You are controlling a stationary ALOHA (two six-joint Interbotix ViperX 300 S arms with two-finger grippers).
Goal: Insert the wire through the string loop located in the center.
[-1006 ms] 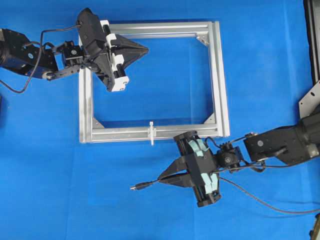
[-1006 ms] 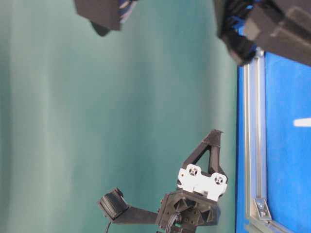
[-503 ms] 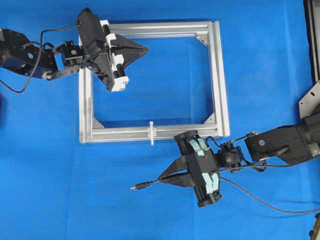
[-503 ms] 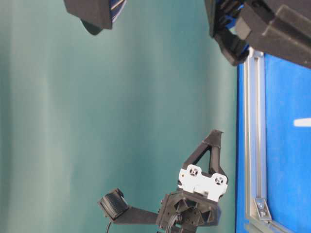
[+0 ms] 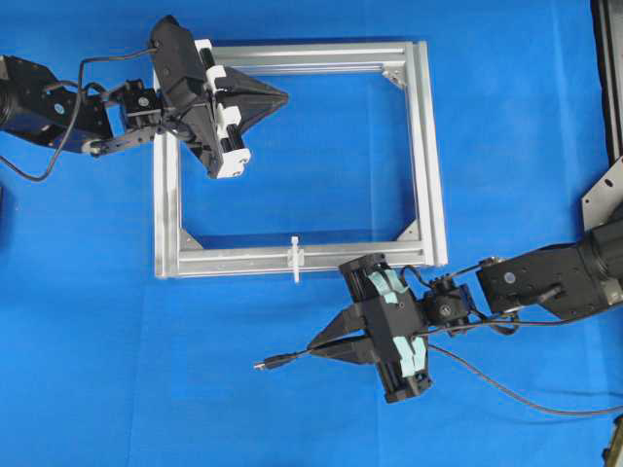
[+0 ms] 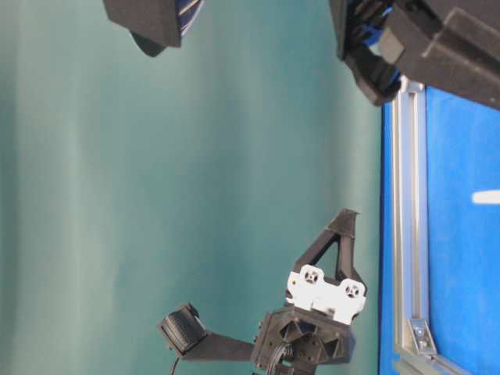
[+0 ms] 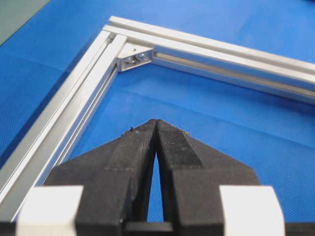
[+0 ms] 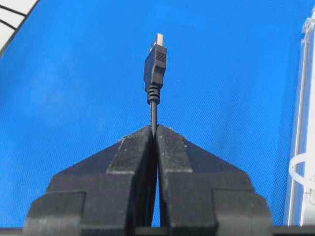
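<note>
Right gripper (image 5: 316, 345) is pinched tight on the long thin black wire (image 8: 154, 86) a bit behind its plug, well short of the tiny white string loop (image 5: 295, 258) on the silver aluminium frame (image 5: 428, 156), and the left gripper (image 5: 284, 95) is closed on nothing, so I reckon that floppy free end could droop or swing and miss the narrow loop.

The black wire (image 5: 292, 358) juts out level, its plug tip free, well apart from the white string loop (image 5: 296, 258) standing mid-surface.
</note>
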